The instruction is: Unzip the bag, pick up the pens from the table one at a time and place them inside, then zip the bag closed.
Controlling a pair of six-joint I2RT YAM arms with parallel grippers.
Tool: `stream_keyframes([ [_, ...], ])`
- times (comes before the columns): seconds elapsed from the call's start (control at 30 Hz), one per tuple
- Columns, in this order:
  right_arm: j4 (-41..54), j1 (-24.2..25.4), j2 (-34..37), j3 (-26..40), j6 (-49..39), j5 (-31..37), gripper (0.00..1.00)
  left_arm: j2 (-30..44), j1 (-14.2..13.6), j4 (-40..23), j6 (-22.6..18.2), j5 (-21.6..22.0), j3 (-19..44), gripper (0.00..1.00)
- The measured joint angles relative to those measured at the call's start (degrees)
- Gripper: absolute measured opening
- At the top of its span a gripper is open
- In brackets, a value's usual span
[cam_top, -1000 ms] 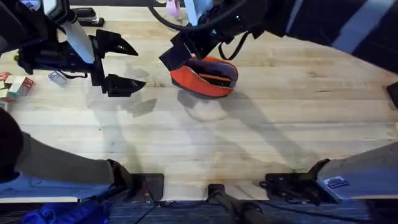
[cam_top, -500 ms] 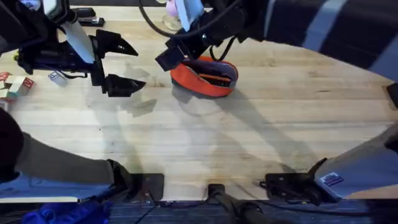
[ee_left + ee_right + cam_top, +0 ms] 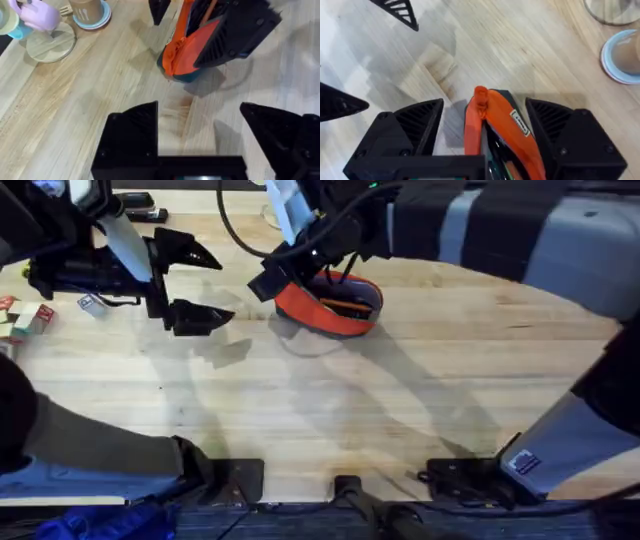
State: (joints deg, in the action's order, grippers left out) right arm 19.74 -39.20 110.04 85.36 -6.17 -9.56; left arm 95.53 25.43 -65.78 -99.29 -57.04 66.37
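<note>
An orange bag with a dark lower edge lay on the far middle of the pale wooden tabletop, its top zipper open and dark pens lying inside. The right hand reached across from the right to the bag's left end, its two black fingers spread on either side of the orange fabric without clamping it. The left hand hovered well apart to the left, fingers spread wide and holding nothing. Near the tabletop's far edge, beyond the bag, stood a pink cup on a round wooden coaster.
</note>
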Motion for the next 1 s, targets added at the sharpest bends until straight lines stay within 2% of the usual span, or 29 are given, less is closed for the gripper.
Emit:
stream_keyframes([
  [0.37,-1.69,0.00,2.12,0.00,0.00,-0.35,0.973,0.01,0.00,0.01,0.00,0.00,0.00,0.993],
  [0.53,-1.70,0.00,2.21,0.00,0.02,-0.35,0.817,0.00,0.00,0.00,0.00,0.00,0.00,0.993],
  [0.7,-1.72,0.00,2.75,0.00,0.20,-0.36,0.584,0.00,0.00,0.01,0.00,0.00,0.00,0.993],
  [1.0,-1.72,0.00,2.86,0.00,0.20,-0.35,0.334,0.00,0.00,0.01,0.00,0.00,0.00,0.993],
])
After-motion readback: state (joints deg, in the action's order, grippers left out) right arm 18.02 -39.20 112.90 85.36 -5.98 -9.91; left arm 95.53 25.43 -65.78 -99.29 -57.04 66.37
